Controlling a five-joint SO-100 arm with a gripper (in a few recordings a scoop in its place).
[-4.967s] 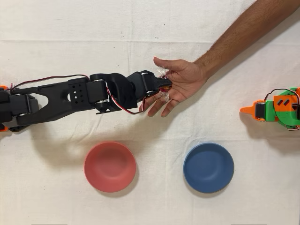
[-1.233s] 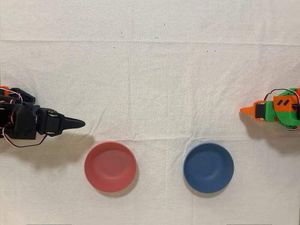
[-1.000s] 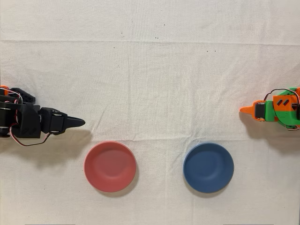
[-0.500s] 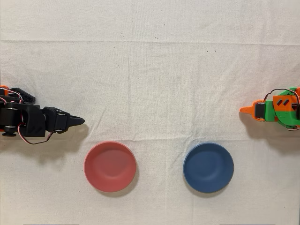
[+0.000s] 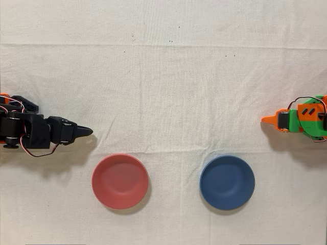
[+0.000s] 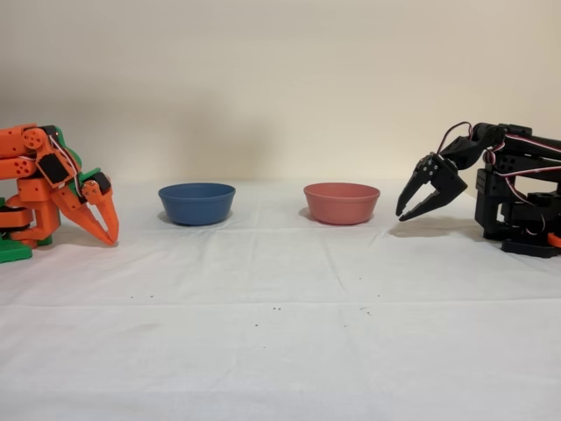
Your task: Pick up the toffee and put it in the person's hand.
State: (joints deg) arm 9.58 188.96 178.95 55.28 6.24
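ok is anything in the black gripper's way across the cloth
Nothing visible does. The gripper sits at the overhead view's left edge. The red bowl and blue bowl lie below its line of reach, and the cloth ahead carries nothing.

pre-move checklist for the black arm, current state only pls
1. Pincer state: jaws stand shut in the fixed view, nothing between them. ok.
2. Black arm posture: folded back at the cloth's edge, pincer above the cloth, apart from the red bowl. ok.
3. Bowls: red bowl and blue bowl upright, both look empty from overhead. ok.
4. Toffee located: no toffee seen on the cloth or in either bowl. not ok.
5. Receiving hand in place: no hand over the white cloth. not ok.
6. Orange arm: idle at its own edge, pincer tips down near the cloth. ok.
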